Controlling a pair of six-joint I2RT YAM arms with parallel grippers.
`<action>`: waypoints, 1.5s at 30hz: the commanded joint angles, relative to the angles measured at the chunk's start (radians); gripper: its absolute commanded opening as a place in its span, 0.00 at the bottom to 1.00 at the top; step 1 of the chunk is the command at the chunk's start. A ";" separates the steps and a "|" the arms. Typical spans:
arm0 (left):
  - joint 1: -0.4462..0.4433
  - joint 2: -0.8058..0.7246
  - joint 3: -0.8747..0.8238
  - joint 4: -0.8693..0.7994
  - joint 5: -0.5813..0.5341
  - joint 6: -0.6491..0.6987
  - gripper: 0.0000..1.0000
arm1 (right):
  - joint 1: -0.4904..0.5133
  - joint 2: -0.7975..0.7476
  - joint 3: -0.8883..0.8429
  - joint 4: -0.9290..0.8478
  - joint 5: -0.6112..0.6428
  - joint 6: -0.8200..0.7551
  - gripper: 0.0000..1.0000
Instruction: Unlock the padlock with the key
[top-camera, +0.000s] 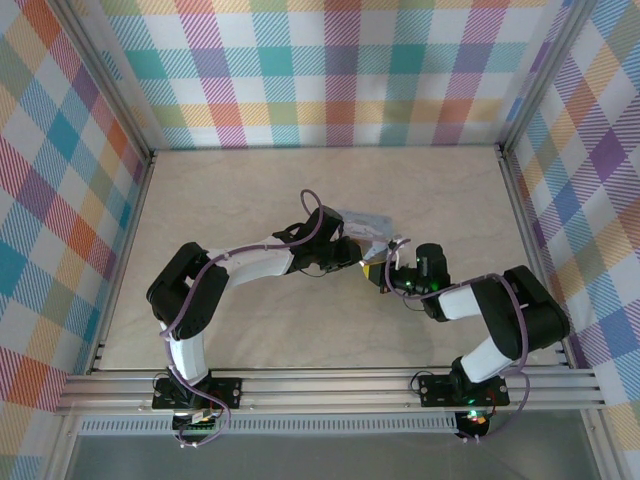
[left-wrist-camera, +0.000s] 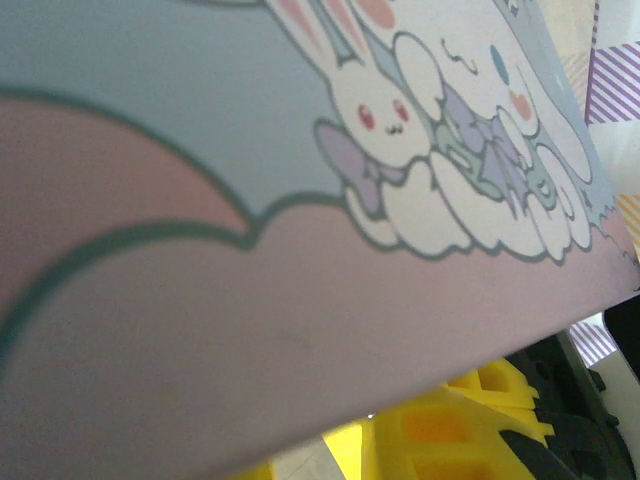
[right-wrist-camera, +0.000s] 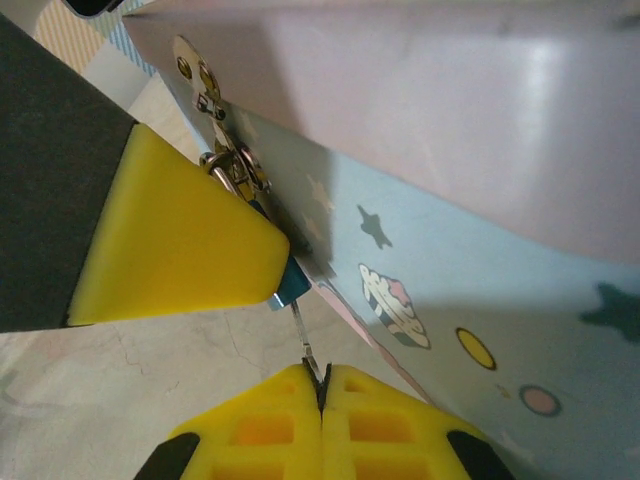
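The light-blue cartoon tin (right-wrist-camera: 450, 250) lies tilted, its lid (left-wrist-camera: 300, 200) close before the left wrist camera. The padlock (right-wrist-camera: 288, 285) hangs by its silvery shackle (right-wrist-camera: 235, 172) from the tin's hasp. Just a teal corner of its body shows from under a yellow finger (right-wrist-camera: 170, 240) of my left gripper (top-camera: 358, 254), which clamps it. The key (right-wrist-camera: 308, 350) is a thin silvery blade running from the lock's underside down into my right gripper (right-wrist-camera: 322, 385), which is shut on it. In the top view the right gripper (top-camera: 385, 272) meets the left one beside the tin (top-camera: 365, 222).
Both arms meet mid-table on the beige tabletop (top-camera: 250, 190). Plaid walls (top-camera: 320, 70) and aluminium posts (top-camera: 515, 190) close in the left, back and right sides. Bare tabletop (right-wrist-camera: 150, 390) lies under the key.
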 joint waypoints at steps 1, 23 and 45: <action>-0.018 -0.057 0.041 0.044 0.083 -0.001 0.06 | -0.009 0.023 0.039 0.084 -0.008 -0.017 0.01; -0.018 -0.060 0.040 0.042 0.083 -0.001 0.06 | -0.069 0.078 0.079 0.118 -0.142 0.003 0.01; -0.017 -0.044 0.042 0.034 0.089 0.005 0.06 | -0.061 0.113 0.120 0.114 -0.121 -0.018 0.02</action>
